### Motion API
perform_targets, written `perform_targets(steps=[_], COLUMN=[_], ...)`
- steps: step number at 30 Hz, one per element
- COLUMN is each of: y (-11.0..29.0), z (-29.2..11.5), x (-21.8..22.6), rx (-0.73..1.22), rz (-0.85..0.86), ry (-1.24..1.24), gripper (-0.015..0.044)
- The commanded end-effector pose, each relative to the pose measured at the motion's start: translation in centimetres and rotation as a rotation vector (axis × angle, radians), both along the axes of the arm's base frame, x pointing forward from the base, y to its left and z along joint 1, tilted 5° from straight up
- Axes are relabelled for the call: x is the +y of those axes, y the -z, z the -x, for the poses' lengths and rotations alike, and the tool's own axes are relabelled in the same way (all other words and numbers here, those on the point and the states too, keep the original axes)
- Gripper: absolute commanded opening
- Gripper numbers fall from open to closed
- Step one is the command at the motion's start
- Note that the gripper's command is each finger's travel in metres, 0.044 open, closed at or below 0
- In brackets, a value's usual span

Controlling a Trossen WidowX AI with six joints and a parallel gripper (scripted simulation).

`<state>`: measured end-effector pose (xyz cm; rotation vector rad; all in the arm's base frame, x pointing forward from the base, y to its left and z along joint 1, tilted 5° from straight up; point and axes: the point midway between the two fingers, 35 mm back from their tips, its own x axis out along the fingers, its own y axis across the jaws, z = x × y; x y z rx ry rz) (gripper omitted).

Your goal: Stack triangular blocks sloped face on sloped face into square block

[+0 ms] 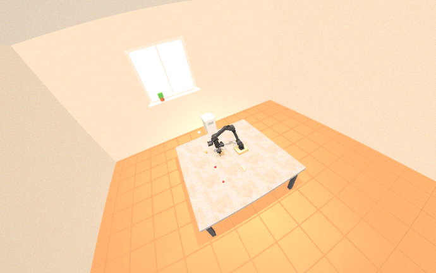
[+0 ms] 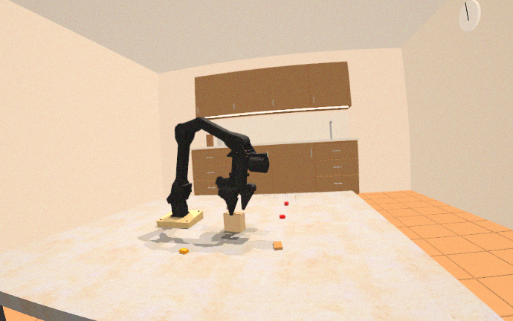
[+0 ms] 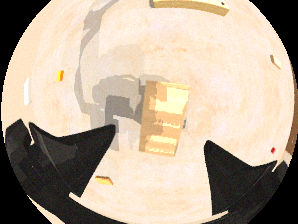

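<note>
While the gripper is hanging wide and holding nothing, the block is sitting directly beneath its fingertips — near the arm's base, long axis crossing the jaw gap — so a straight lift looks clear.

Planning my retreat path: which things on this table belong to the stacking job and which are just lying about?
Job:
- square block, the two wedges stacked
- tool, open, just above it

Lying about:
- two red bits
- yellow piece
- orange piece
- base plate, fixed
</note>
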<state>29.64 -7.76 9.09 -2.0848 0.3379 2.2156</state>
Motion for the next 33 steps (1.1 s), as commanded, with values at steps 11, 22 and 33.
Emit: perform_targets(steps=[11, 22, 33], y=[-7.7, -7.7, -7.7], z=[-0.5, -0.5, -0.5], x=[0.7, 0.7, 0.7], rx=[-0.033, -0.033, -0.033], rz=[0.007, 0.007, 0.007], ry=[-0.003, -0.003, -0.003], gripper=[0.0440, 0.0440, 0.0440])
